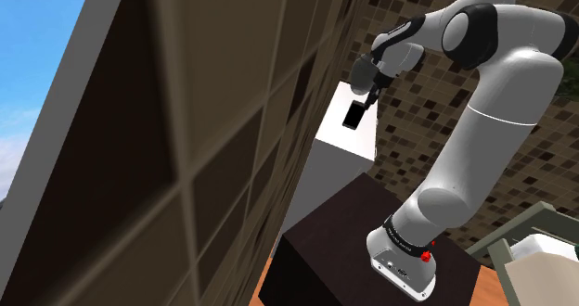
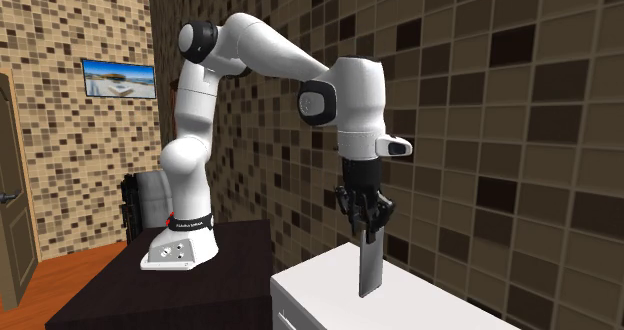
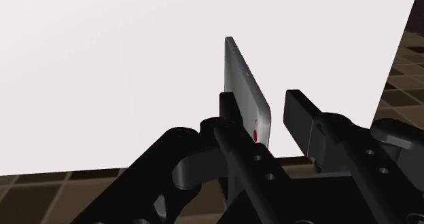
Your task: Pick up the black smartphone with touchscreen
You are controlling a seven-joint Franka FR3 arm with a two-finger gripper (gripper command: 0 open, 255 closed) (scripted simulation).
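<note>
Jaws are standing narrowly apart around the smartphone point(image 3: 249, 97), only 1 finger point(image 3: 230, 114) touching it. It is standing upright on the white counter point(image 2: 440, 303), probably thin, stiff and slick, so gripping its flat faces is looking safest.

You have a plain white counter point(image 2: 440, 308) set against a wall point(image 2: 520, 98) of small brown and tan mosaic tiles. In the second exterior view, a framed landscape picture point(image 2: 118, 79) hangs on the far wall, a brown door point(image 2: 12, 228) stands at the left edge, and the floor point(image 2: 70, 278) is orange wood. In the shoulder view, blue sky point(image 1: 32, 35) shows beyond the wall's grey edge, and a grey-framed seat point(image 1: 538, 253) with a white cushion sits at the lower right.
</note>
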